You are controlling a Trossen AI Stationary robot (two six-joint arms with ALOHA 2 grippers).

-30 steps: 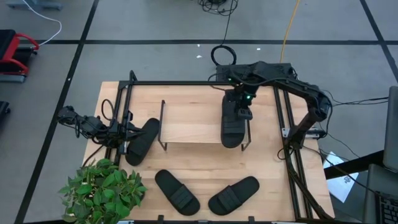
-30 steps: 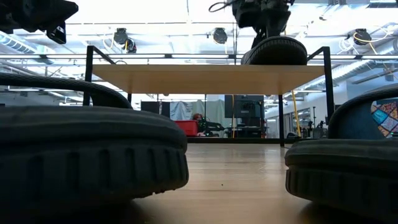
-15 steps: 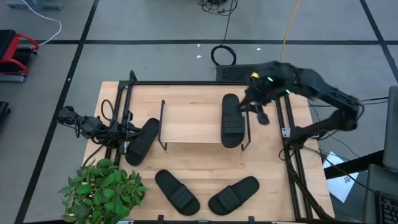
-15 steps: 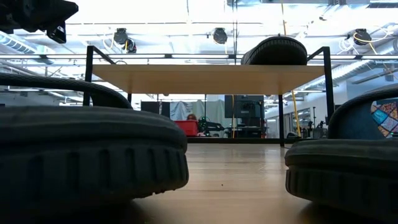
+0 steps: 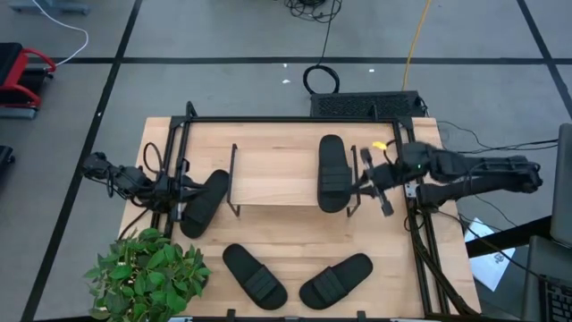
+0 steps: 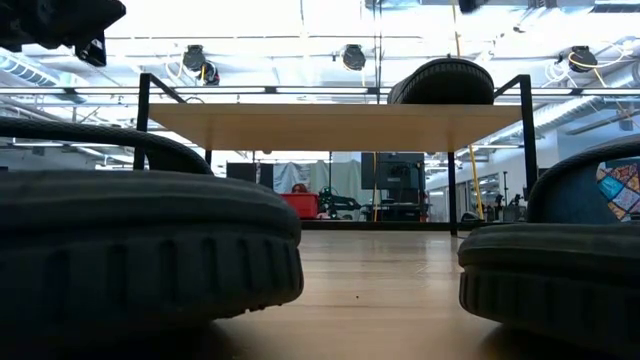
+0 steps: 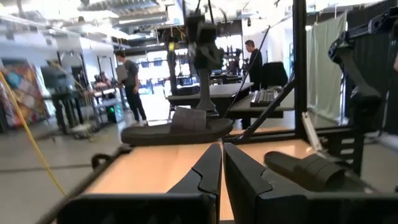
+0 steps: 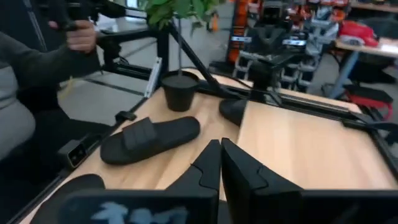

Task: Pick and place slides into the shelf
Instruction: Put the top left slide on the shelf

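The shelf [image 5: 277, 177] stands mid-table, and one black slide [image 5: 332, 174] lies sole-down on the right end of its board; the low view shows this slide [image 6: 442, 82] on top. My right gripper [image 5: 361, 182] hovers shut just right of the shelf, pointing level toward the table's left, and holds nothing. A second slide [image 5: 204, 201] lies on the table by the shelf's left legs. Two others [image 5: 254, 275] [image 5: 336, 279] lie near the front edge. My left gripper [image 7: 222, 155] waits shut at the table's left edge.
A potted plant [image 5: 147, 273] stands at the near left corner. A black metal frame [image 5: 407, 192] runs round the table. In the right wrist view a person's hand [image 8: 81, 37] shows beyond the table's left side. Bare board lies on the shelf left of the slide.
My right gripper has left its place above the slide on the shelf. It has swung toward the table's near edge, tipping from pointing down to level. The slide stays where it lay on the board.
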